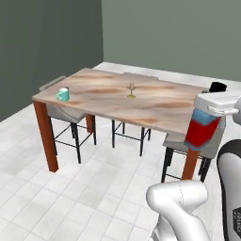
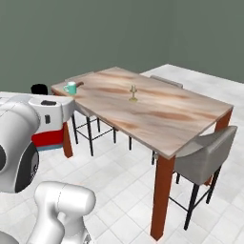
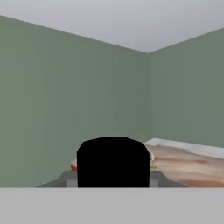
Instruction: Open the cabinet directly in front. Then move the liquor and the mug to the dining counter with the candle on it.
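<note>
My gripper (image 1: 214, 110) (image 2: 49, 114) is shut on the liquor (image 1: 201, 131) (image 2: 47, 138), a blue and red bottle. It hangs in the air off the near end of the dining counter (image 1: 155, 106) (image 2: 162, 116). Its black cap (image 3: 113, 162) rises at the bottom of the hand view. The teal mug (image 1: 63, 94) (image 2: 71, 87) stands on the counter's left corner. The candle (image 1: 132, 91) (image 2: 133, 93), in its olive-gold holder, stands near the middle of the top. The cabinet is out of view.
Grey chairs (image 2: 205, 152) (image 1: 52, 84) with black legs are tucked along the counter's sides. Green walls meet in a corner behind it. White tiled floor (image 1: 84, 188) lies open in front of the counter.
</note>
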